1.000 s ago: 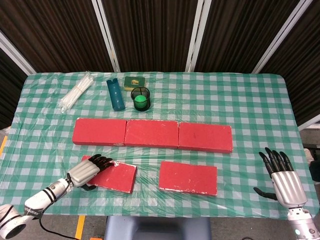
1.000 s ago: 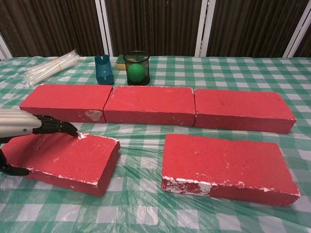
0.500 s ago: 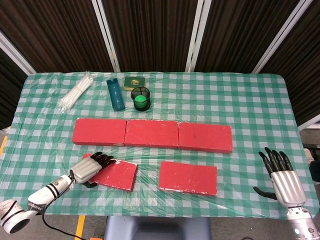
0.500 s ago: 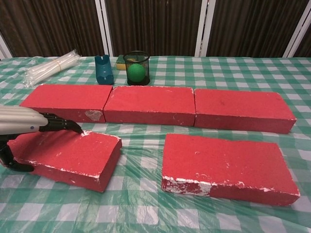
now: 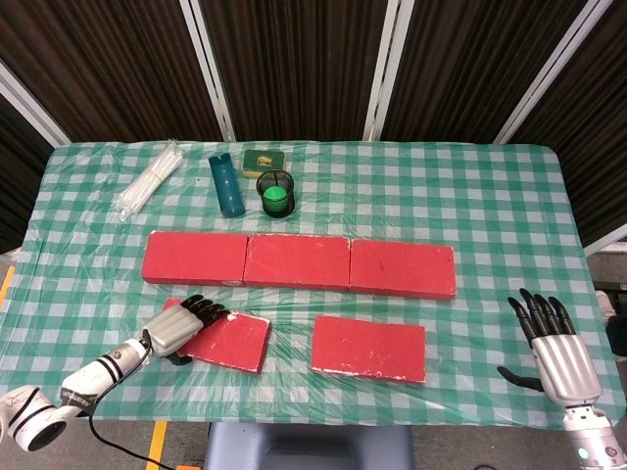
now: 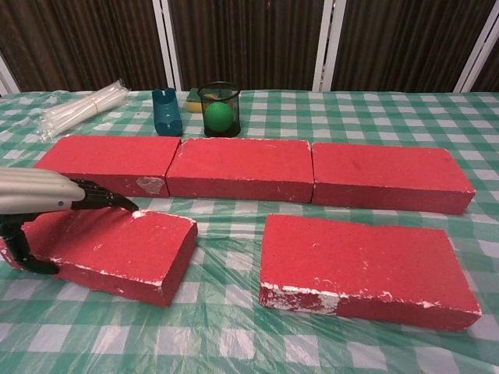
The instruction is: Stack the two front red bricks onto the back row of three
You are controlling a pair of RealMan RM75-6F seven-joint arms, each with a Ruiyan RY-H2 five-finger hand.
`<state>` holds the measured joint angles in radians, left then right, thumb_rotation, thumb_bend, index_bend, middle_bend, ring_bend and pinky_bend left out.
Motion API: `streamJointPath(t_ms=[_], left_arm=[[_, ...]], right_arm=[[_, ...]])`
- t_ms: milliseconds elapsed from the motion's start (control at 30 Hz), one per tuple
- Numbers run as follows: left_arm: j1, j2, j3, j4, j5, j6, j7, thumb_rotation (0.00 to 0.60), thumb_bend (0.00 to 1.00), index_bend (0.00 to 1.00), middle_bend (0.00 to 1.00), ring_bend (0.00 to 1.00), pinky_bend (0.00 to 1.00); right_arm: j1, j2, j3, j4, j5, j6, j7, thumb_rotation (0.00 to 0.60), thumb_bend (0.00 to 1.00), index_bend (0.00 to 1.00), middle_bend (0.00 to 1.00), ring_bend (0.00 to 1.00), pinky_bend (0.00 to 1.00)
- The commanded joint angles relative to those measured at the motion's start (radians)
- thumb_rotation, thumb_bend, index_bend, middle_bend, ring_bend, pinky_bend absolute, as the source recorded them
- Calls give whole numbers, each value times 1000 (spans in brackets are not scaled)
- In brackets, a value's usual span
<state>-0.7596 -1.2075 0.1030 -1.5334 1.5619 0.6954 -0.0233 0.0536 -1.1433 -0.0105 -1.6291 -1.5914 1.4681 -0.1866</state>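
Three red bricks form the back row: left (image 5: 194, 258) (image 6: 109, 162), middle (image 5: 297, 261) (image 6: 240, 167), right (image 5: 402, 268) (image 6: 386, 175). The front left red brick (image 5: 235, 341) (image 6: 129, 248) lies skewed just before the row. My left hand (image 5: 176, 328) (image 6: 47, 195) grips its left end, fingers on top and thumb under the edge, which looks tipped up a little. The front right red brick (image 5: 368, 348) (image 6: 362, 261) lies flat and untouched. My right hand (image 5: 554, 343) hovers near the table's front right corner, fingers spread, holding nothing; the chest view does not show it.
At the back left stand a teal holder (image 5: 227, 185) (image 6: 166, 111), a black mesh cup with a green ball (image 5: 275, 193) (image 6: 219, 110), a small yellow-green block (image 5: 265, 160) and a bag of white tubes (image 5: 149, 179) (image 6: 82, 107). Wrinkled clear plastic covers the checked cloth.
My left hand has drawn the front left brick slightly right and toward the back row. The right hand has not moved.
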Motion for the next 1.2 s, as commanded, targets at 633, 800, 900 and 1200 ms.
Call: streamJointPath(t_ms=[633,800,900,1200], left_arm=[[59,-30,12,29,32,134,50,600,367,410,955,687,778],[79,-22,18,11,40,170,67,600,367,405,949,687,778],[91,-17,18,3,38,187,73,600,366,405,949,687,778],[133,42,-1,-45,44,293,42,600,365,402,955,692,785]], right_arm=[[1,0,-1,1,-3,0,3,535,86,0,0,0,0],[2,-1,-3,1,-5,-1,4,535,86,0,0,0,0],[2,0,-4,1,-8,0,5,534,86,0,0,0,0],[5,0,-4,2,-6,-7,6,535,86,0,0,0,0]])
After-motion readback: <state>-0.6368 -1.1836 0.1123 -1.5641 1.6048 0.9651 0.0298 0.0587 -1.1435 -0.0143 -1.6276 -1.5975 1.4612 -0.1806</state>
